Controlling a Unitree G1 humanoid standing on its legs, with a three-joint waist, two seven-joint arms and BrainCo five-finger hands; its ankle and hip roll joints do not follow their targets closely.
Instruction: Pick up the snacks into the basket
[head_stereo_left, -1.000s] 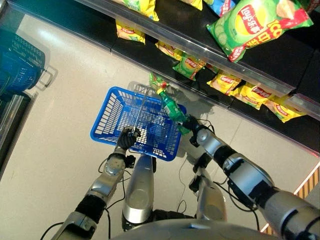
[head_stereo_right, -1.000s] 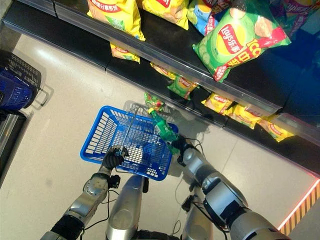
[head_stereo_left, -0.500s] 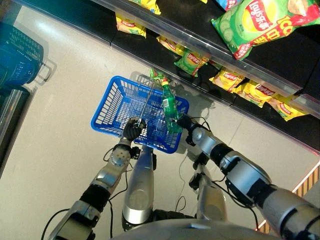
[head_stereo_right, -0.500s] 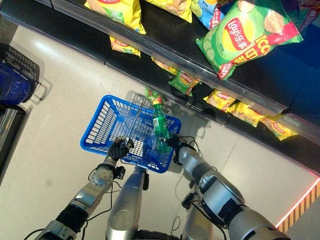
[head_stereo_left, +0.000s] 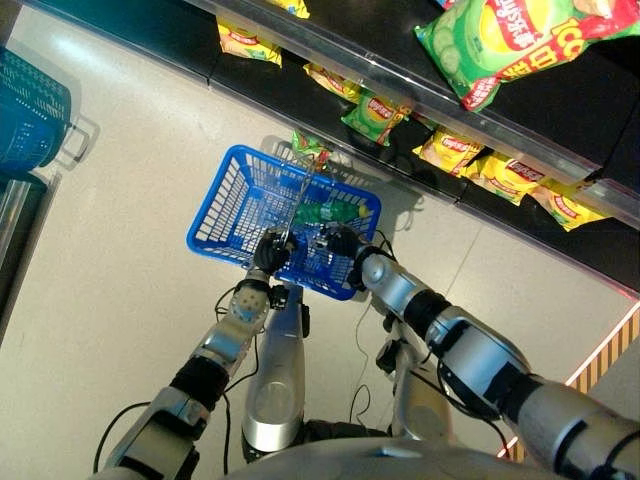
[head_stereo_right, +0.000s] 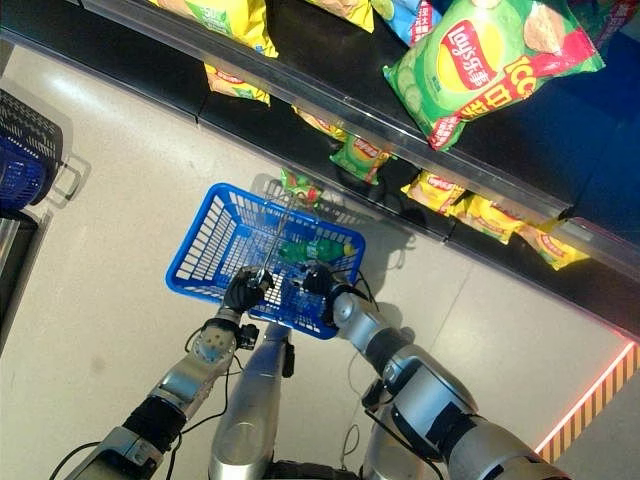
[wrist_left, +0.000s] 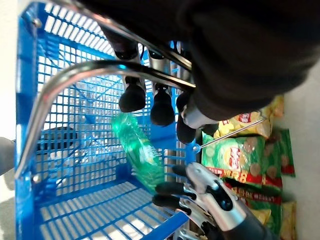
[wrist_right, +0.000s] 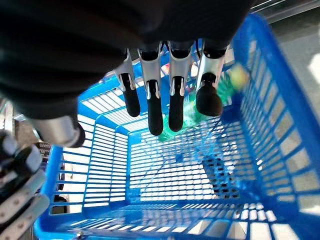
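Note:
A blue plastic basket (head_stereo_left: 222, 212) hangs over the floor in front of the shelves. My left hand (head_stereo_left: 270, 252) is shut on its metal handle (wrist_left: 75, 75). A green drink bottle (head_stereo_left: 325, 212) lies on its side inside the basket, against the far right wall, and shows again past my left fingers (wrist_left: 140, 155). My right hand (head_stereo_left: 340, 243) hovers over the basket's near right corner with its fingers (wrist_right: 155, 100) straight and nothing in them. The bottle (wrist_right: 191, 116) sits just beyond those fingertips.
Shelves of chip bags run along the far side: a big green bag (head_stereo_left: 510, 40) up high, yellow bags (head_stereo_left: 500, 175) on the lowest shelf. A small green bag (head_stereo_left: 310, 148) sits behind the basket. Stacked baskets (head_stereo_left: 30, 120) stand at the left. Striped floor tape (head_stereo_left: 610, 370) runs at the right.
My right hand carried the upright green bottle over the basket's right rim, lowered it and let go. The bottle now lies inside the basket. The left hand kept its hold on the handle.

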